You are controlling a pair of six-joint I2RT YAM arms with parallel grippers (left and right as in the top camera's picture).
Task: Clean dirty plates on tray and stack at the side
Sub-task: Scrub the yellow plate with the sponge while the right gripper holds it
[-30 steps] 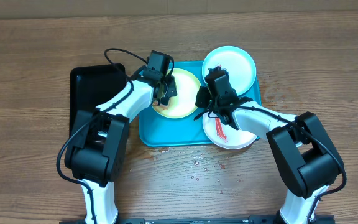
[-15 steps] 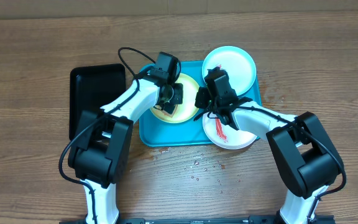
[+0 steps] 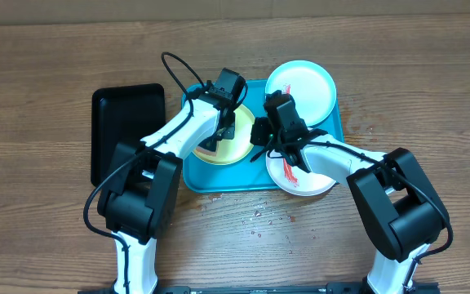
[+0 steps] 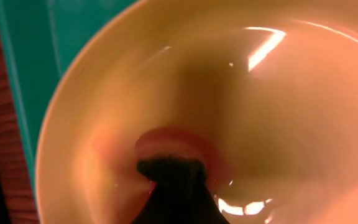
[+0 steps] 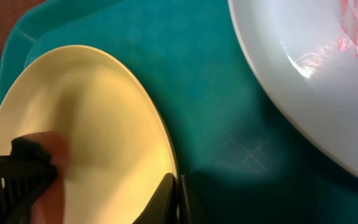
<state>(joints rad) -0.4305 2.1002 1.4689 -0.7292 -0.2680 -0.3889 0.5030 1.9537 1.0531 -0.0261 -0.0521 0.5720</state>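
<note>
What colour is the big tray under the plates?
Turquoise blue; the tray shows best in the overhead view.

tray point(image 3: 219, 178) turquoise. left plate point(image 3: 245, 140) yellow-green, reddish sponge near its left edge. near-right plate point(image 3: 318, 181) white, red streaks. far plate point(image 3: 300, 86) white, light blue rim. black tray point(image 3: 125, 131) far left. table point(image 3: 55, 82) brown wood grain, red specks near side. my arms point(image 3: 178, 131) white, black joints.

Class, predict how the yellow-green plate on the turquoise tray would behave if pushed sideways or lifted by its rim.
The yellow-green plate looks glossy, with bright glare, so it probably slides easily on the smooth tray. It is shallow and lies flat, so tipping or rolling seems unlikely. Its thin rim likely stays rigid.
</note>
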